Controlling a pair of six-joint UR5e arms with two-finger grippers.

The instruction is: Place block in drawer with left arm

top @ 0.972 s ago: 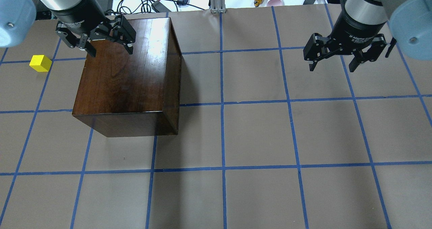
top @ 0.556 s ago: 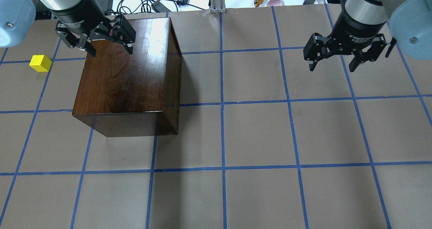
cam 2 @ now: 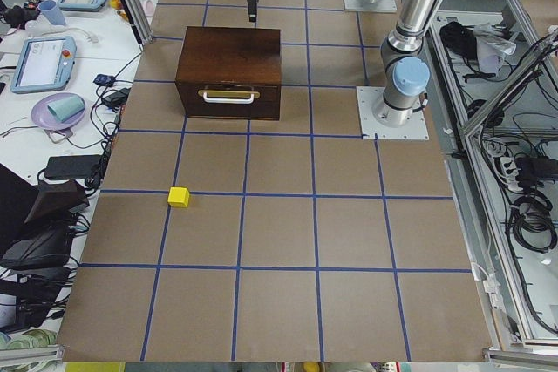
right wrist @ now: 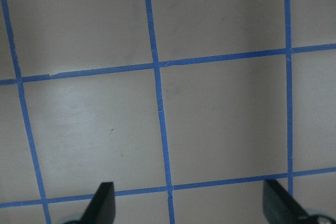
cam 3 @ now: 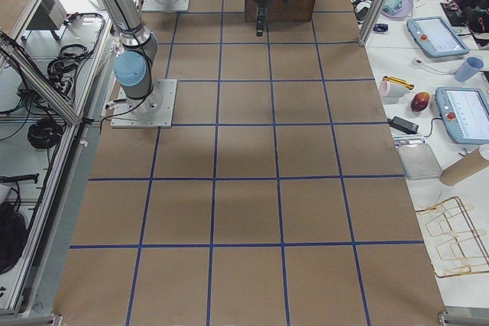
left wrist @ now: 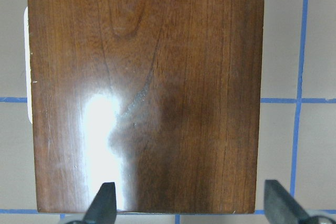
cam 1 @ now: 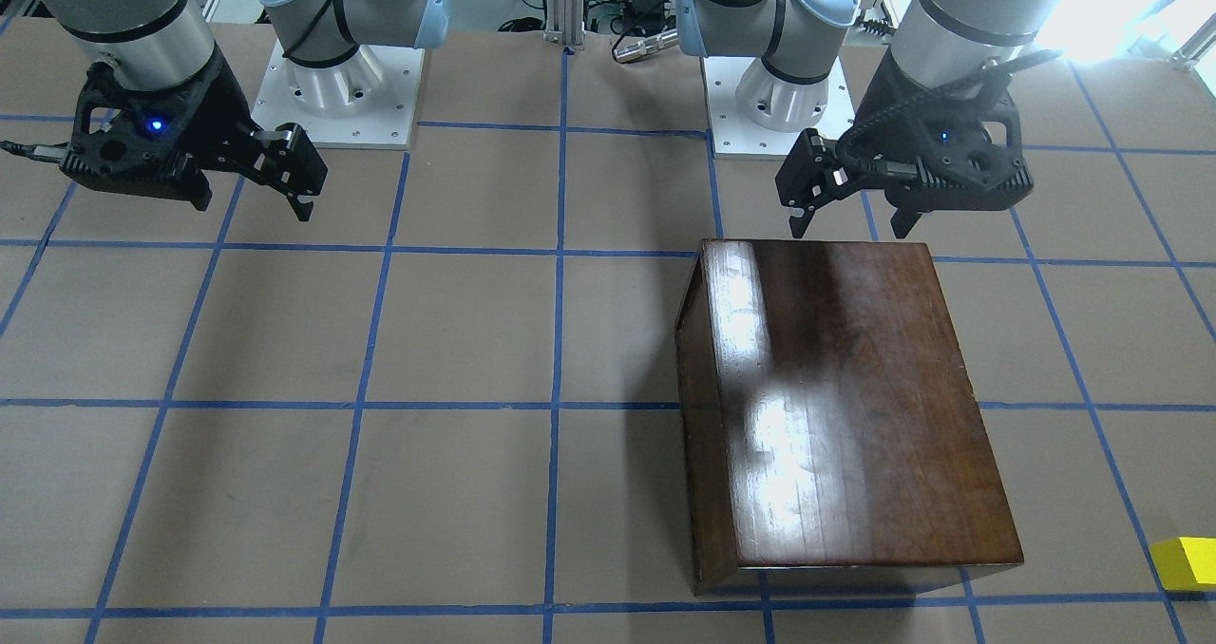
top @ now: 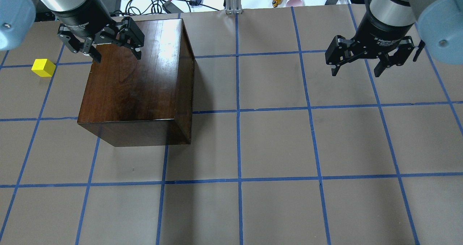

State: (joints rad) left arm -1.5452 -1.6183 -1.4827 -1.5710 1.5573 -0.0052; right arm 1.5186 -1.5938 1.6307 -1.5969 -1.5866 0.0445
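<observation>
From overhead I can't see the drawer; only the left-end view shows its single front, flush in the one wooden box. One yellow block sits on the table left of the box, apart from it. The left gripper hangs above the box, fingers spread, empty. The right gripper, well right of the box, is likewise spread

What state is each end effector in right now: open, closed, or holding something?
Left end effector: open, holding nothing.
Right end effector: open, holding nothing.
</observation>
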